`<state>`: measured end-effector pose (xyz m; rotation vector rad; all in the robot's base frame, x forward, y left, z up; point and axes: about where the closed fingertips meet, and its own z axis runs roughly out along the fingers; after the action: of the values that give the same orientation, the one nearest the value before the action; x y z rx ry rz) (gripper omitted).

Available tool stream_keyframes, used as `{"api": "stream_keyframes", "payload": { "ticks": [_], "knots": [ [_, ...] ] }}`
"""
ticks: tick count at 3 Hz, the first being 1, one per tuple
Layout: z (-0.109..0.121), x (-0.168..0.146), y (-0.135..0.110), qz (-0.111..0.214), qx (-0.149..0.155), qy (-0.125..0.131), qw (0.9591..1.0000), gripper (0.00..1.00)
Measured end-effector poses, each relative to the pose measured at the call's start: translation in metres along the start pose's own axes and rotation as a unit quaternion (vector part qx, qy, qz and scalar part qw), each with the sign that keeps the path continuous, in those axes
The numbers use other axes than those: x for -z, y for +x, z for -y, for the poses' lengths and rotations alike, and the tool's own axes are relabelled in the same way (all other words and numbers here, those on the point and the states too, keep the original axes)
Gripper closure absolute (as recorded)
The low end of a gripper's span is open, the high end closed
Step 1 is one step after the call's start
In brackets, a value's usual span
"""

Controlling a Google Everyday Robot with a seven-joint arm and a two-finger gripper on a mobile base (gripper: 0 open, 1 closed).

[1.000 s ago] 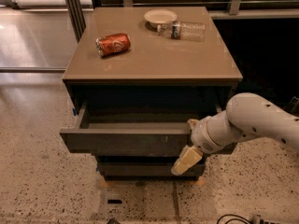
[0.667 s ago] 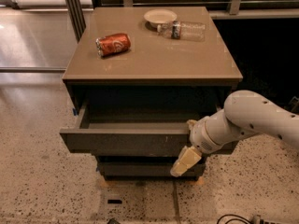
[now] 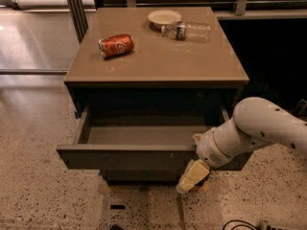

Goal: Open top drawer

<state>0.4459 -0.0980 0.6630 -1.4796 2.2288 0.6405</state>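
Note:
The top drawer of the brown cabinet stands pulled out toward me, its plain grey inside showing. Its wide dark grey-brown front has no handle. My gripper is at the right part of the drawer front, its pale fingers hanging down in front of the lower edge of the front. My white arm reaches in from the right and hides the drawer's right end.
On the cabinet top lie a red soda can on its side, a white bowl and a clear plastic bottle on its side. A lower drawer front shows under the open one. Speckled floor lies in front and left.
The drawer has come slightly further out toward me, and my gripper has moved with its front.

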Motion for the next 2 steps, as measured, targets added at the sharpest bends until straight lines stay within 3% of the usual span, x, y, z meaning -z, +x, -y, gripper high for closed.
{"api": "stream_keyframes", "payload": {
  "ticks": [1, 2],
  "knots": [
    [0.000, 0.000, 0.000, 0.000, 0.000, 0.000, 1.0000, 0.00],
    [-0.016, -0.006, 0.006, -0.012, -0.001, -0.017, 0.9998, 0.00]
  ]
}}
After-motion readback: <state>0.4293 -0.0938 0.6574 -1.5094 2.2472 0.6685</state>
